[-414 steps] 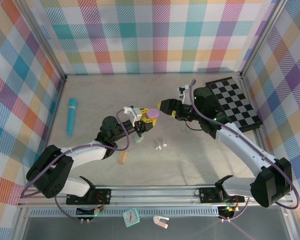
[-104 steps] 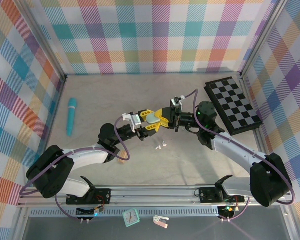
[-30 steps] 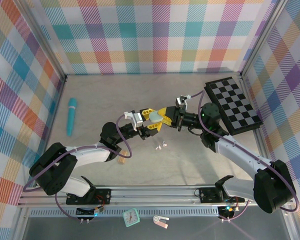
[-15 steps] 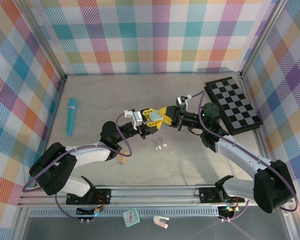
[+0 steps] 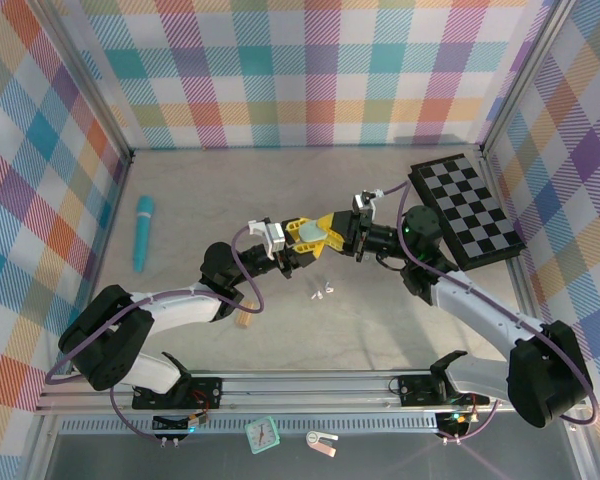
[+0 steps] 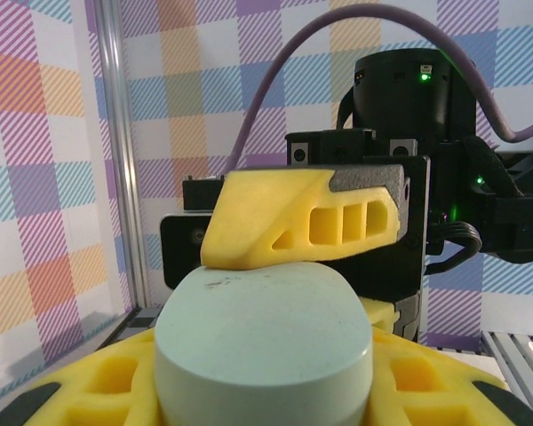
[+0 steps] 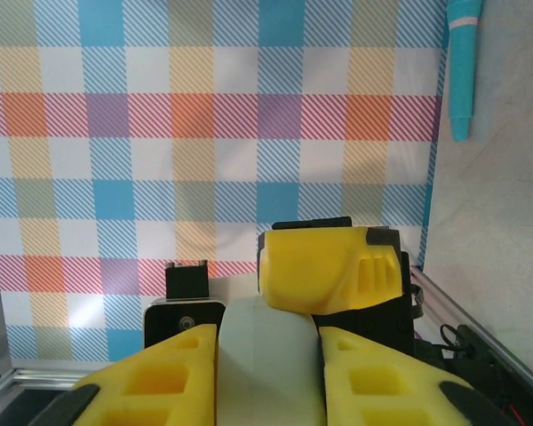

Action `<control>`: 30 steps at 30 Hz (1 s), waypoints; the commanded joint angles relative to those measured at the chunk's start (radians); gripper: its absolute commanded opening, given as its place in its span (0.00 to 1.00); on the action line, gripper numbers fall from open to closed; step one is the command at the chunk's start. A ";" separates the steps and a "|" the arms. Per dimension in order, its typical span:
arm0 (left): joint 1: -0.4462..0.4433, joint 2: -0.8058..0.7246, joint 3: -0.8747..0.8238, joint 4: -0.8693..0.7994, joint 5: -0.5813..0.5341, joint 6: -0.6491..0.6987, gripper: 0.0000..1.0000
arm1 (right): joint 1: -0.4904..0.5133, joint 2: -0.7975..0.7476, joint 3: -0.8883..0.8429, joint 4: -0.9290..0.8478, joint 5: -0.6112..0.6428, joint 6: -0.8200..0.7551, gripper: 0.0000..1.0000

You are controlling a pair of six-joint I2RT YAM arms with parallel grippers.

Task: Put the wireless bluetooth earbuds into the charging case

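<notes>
We have the left gripper [image 5: 302, 243] and right gripper [image 5: 330, 230] both clamped on the pale green charging case [image 6: 262, 346] above the table [image 5: 200, 200], with the white earbuds [image 5: 323, 292] lying below, about equally near either arm.

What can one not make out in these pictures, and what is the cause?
- Case: open or shut, buds inside or not; yellow fingers cover it in both wrist views, and the lower edge cuts it off.
- Earbuds: top view, too small to count.
- Tan block: top view, partly hidden under the left arm.
</notes>
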 commanded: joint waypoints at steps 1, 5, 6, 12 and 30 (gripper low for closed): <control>-0.002 -0.010 0.020 0.043 0.021 -0.007 0.30 | -0.008 -0.054 0.004 -0.100 0.029 -0.082 0.45; -0.001 -0.017 0.013 0.041 0.036 -0.007 0.31 | -0.013 -0.139 0.080 -0.432 0.118 -0.311 0.62; 0.000 -0.020 0.009 0.040 0.043 -0.008 0.31 | -0.013 -0.160 0.105 -0.528 0.150 -0.380 0.66; 0.018 -0.027 0.007 0.027 0.166 -0.043 0.31 | -0.009 -0.237 0.276 -0.935 0.268 -0.947 0.85; 0.047 -0.023 0.034 -0.035 0.350 -0.081 0.32 | 0.188 -0.065 0.493 -1.236 0.350 -1.943 0.84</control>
